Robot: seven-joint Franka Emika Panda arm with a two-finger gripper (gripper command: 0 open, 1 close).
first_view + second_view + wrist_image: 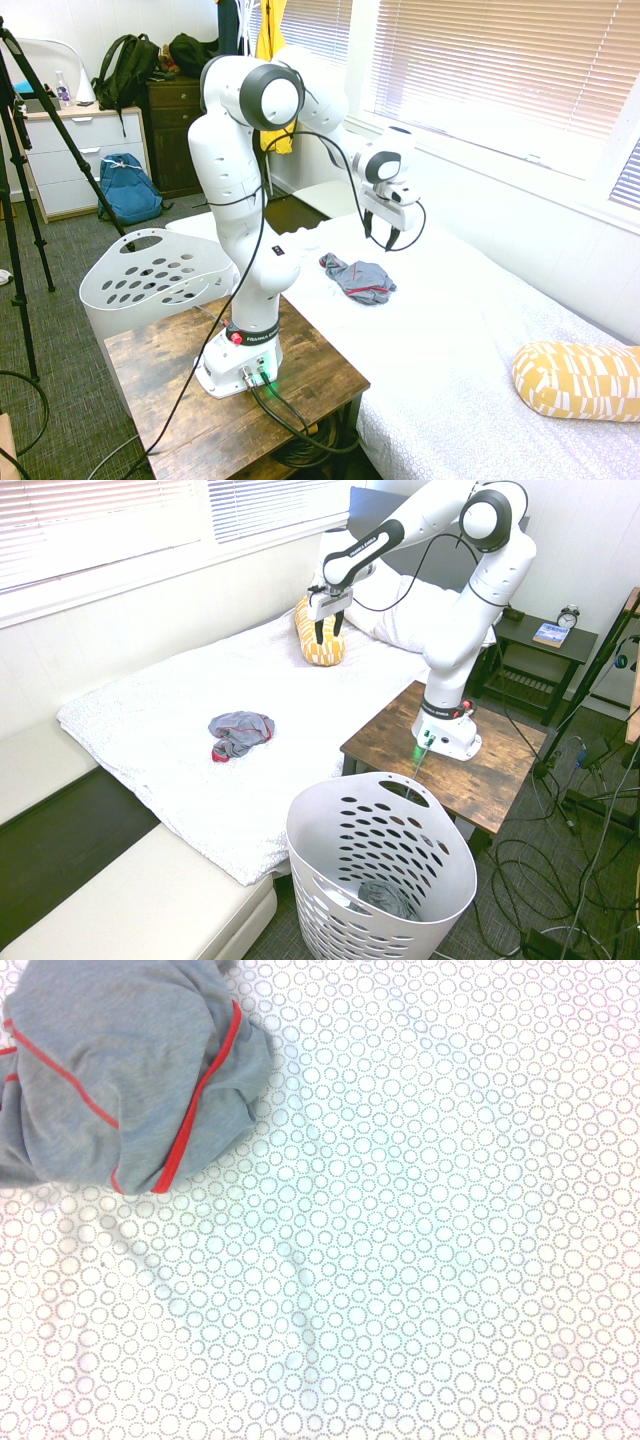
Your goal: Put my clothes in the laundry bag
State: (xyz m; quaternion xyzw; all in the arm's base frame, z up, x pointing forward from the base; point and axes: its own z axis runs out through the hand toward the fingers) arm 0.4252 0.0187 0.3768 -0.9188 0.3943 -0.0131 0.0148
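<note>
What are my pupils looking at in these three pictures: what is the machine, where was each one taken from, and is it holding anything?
The machine is a white jointed robot arm ending in a two-finger gripper. Two pictures come from cameras standing in the room on opposite sides of the arm. The third is a close view from the arm's own wrist, looking down at the bed's circle-patterned cover.

On the bed lie a crumpled grey garment with red trim and a yellow-and-white patterned bolster. Beside the bed stands a large white laundry basket with oval holes; some grey cloth is already inside.

Nothing is held: the gripper's fingers are apart, above the bed, with no cloth between them.
</note>
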